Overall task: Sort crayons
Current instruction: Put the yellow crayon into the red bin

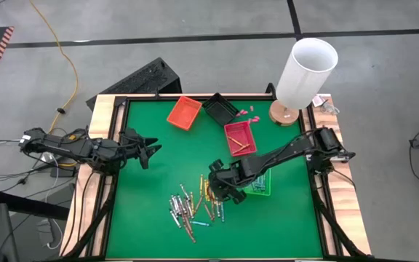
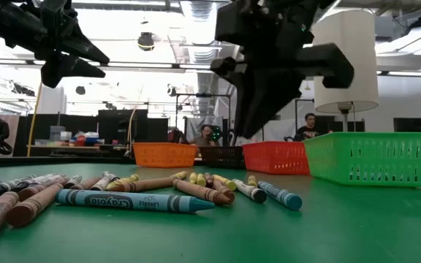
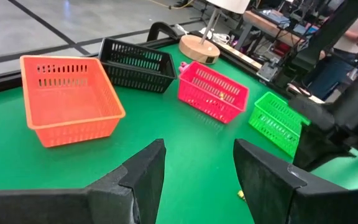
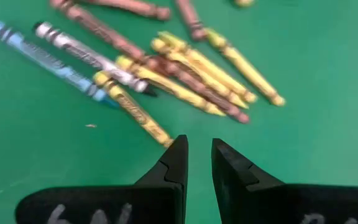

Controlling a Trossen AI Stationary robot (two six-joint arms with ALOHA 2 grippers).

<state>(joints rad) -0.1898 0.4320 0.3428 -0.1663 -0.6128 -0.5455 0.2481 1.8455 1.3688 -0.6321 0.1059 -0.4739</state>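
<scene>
Crayons point(image 1: 191, 207) lie loose in a pile on the green tabletop point(image 1: 144, 218), near its front-middle; in low view a blue one point(image 2: 134, 200) lies nearest, w/ yellow, brown, grey ones behind. A few more sit in the red basket point(image 1: 240, 137). Right tool point(image 4: 197, 152) hangs just above the pile's edge, fingers a narrow gap apart, nothing between them, tips by a yellow crayon point(image 4: 132, 107). It's just beside the green basket point(image 1: 260, 187). Left tool point(image 3: 197, 168) hovers at the tabletop's left side, well apart from the pile, fingers spread, empty. Orange basket point(image 1: 184, 113) & black basket point(image 1: 220, 109) sit at the back, lamp point(image 1: 304, 73) at back right.
</scene>
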